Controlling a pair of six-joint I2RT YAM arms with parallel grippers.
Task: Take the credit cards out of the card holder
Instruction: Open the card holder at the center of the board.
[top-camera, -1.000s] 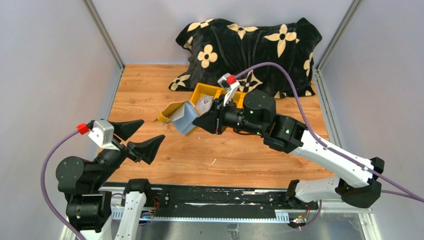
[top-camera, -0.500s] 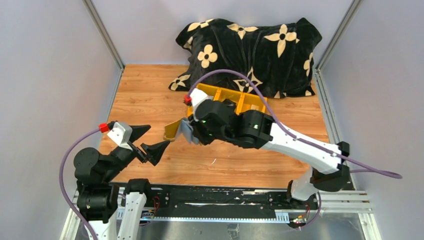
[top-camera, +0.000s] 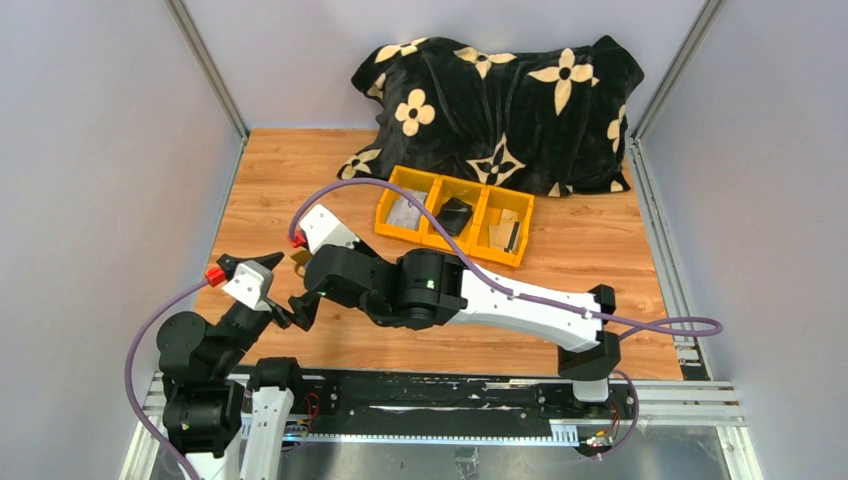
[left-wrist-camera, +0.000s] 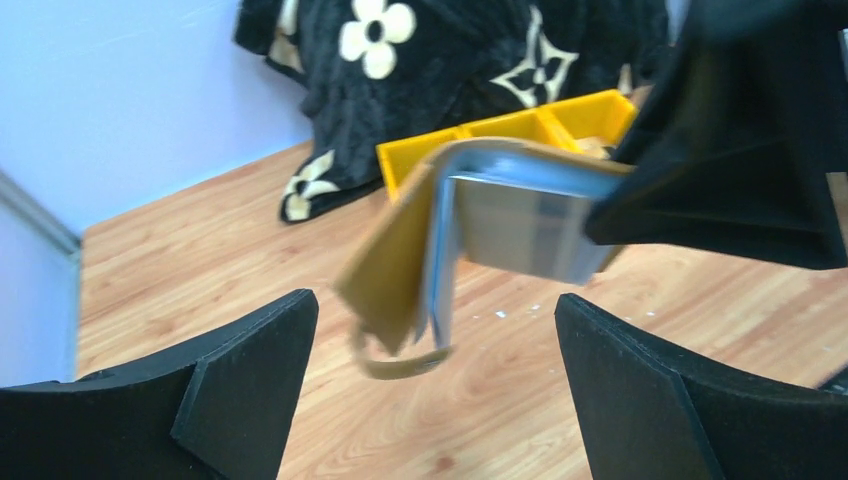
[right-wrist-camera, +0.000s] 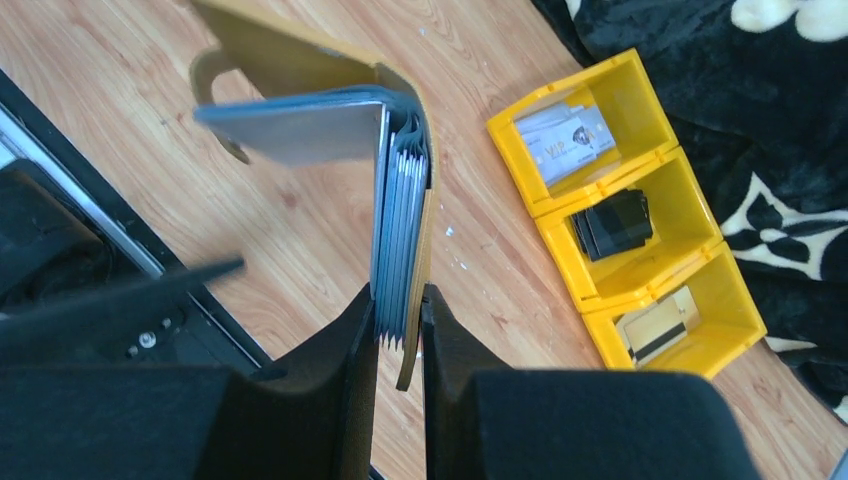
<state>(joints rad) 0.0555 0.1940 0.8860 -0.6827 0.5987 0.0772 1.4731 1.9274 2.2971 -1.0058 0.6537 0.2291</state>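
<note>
Your right tool (right-wrist-camera: 400, 305) pinches the mustard-yellow folding card holder (right-wrist-camera: 290, 50) by one leaf — hanging open above the wooden surface (right-wrist-camera: 480, 120), just ahead of your left tool (left-wrist-camera: 435, 330), its fingers spread wide.

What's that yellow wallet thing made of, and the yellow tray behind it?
The card holder looks like matte mustard leather or faux leather: it bends softly without shine. Its inner sleeves seem thin greyish plastic film. The tray looks like hard moulded plastic: smooth, bright, with straight rigid walls.
</note>
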